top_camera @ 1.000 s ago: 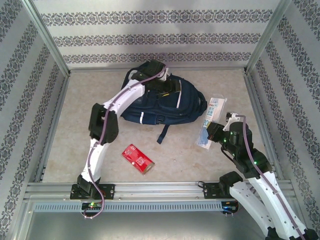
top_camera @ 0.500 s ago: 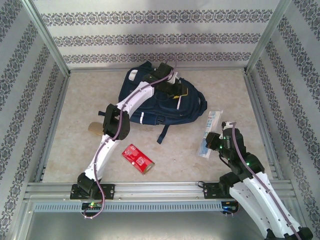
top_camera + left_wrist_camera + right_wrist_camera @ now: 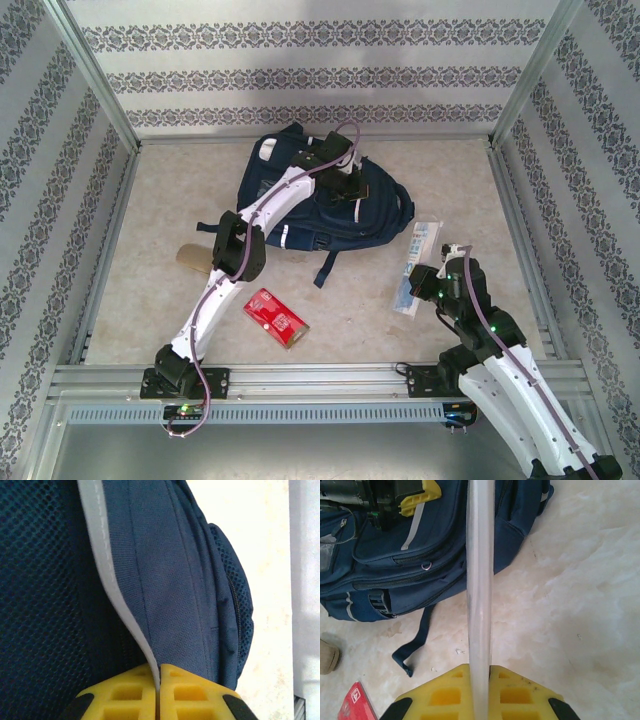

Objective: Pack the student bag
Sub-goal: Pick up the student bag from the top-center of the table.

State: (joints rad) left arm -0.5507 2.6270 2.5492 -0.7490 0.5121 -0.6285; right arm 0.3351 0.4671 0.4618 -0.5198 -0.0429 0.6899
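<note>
Worktop (image 3: 150, 290) carries the student bag (image 3: 380, 210) at its far centre. The left gripper (image 3: 159, 675) is clamped on its white-edged flap (image 3: 165, 590), probably to lift it open. The right gripper (image 3: 480, 675), right of the bag, pinches a clear packet (image 3: 480, 570), seemingly for loading.

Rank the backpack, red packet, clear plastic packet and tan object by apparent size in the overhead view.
1. The student bag, by far largest.
2-3. The clear plastic packet and the red packet: too alike to rank; the plastic one is longer but narrower.
4. The tan object, smallest, partly hidden by the left arm.
</note>
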